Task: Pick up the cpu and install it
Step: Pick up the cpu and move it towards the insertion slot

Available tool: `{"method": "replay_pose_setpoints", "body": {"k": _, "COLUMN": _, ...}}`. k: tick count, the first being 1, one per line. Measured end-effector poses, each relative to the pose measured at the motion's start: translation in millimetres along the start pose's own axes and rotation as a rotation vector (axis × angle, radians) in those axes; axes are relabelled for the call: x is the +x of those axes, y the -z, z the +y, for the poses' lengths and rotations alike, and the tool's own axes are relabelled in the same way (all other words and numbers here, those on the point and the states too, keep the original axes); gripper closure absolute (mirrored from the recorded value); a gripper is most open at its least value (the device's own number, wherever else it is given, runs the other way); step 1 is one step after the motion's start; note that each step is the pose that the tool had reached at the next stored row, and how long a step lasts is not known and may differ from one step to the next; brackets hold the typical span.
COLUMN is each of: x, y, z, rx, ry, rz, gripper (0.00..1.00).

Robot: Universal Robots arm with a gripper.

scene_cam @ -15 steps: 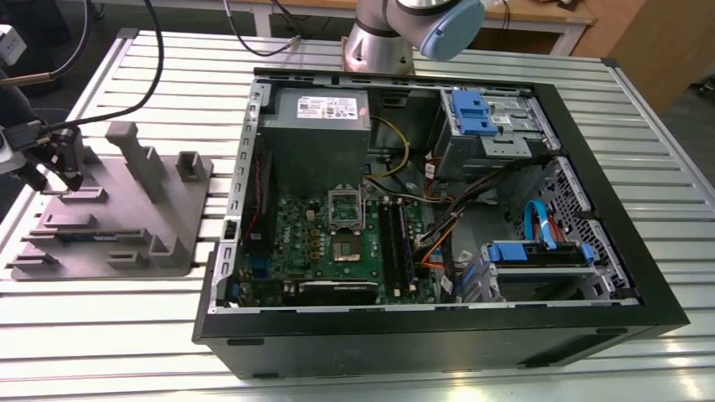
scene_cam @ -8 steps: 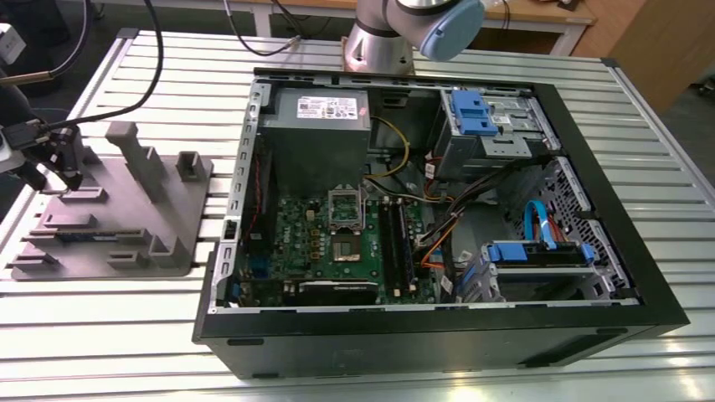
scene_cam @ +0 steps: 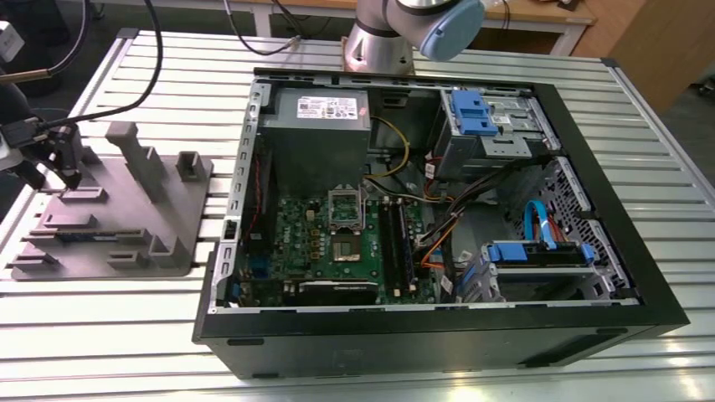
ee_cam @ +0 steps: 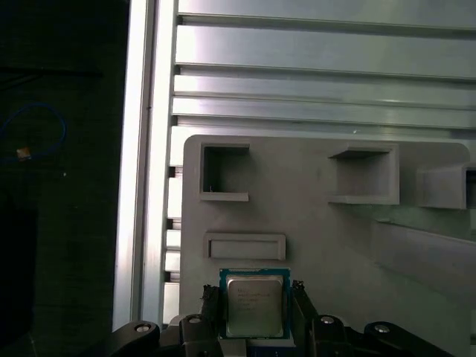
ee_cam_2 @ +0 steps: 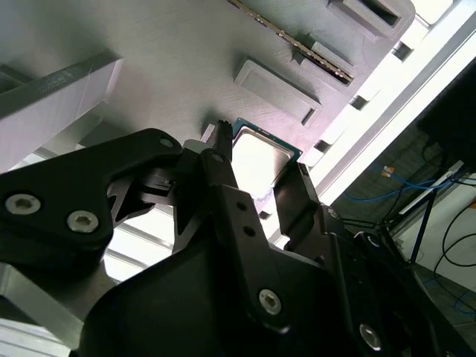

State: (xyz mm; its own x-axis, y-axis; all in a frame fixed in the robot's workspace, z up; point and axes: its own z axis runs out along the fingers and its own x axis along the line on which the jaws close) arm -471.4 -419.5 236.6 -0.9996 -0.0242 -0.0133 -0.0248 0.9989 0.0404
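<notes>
The cpu (ee_cam: 253, 303), a small silvery square chip with a green rim, lies on the grey fixture plate (ee_cam: 312, 223) near one of its edges. It also shows in the second wrist view as the cpu (ee_cam_2: 260, 152). My gripper (ee_cam: 255, 309) is down at the plate with one black finger (ee_cam_2: 219, 160) against each side of the chip, shut on it. In the exterior view the gripper (scene_cam: 67, 172) stands over the far corner of the fixture plate (scene_cam: 123, 209), at the exterior view's left. The open computer case (scene_cam: 436, 218) holds the motherboard (scene_cam: 347, 239) with its socket (scene_cam: 344, 205).
Upright blocks (scene_cam: 146, 155) rise from the fixture plate beside the gripper. A long dark memory stick (scene_cam: 95, 236) lies in a slot on the plate. Cables (scene_cam: 112, 75) run to the gripper. The slatted aluminium table (scene_cam: 100, 335) carries everything. The arm's base (scene_cam: 380, 46) stands behind the case.
</notes>
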Motion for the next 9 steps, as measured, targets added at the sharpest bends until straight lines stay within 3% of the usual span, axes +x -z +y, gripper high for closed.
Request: {"method": "replay_pose_setpoints", "body": {"k": 9, "x": -0.1, "y": 5.1, "z": 0.2, "rx": 0.0002, "ry": 0.000, "rz": 0.0000, "gripper": 0.53}}
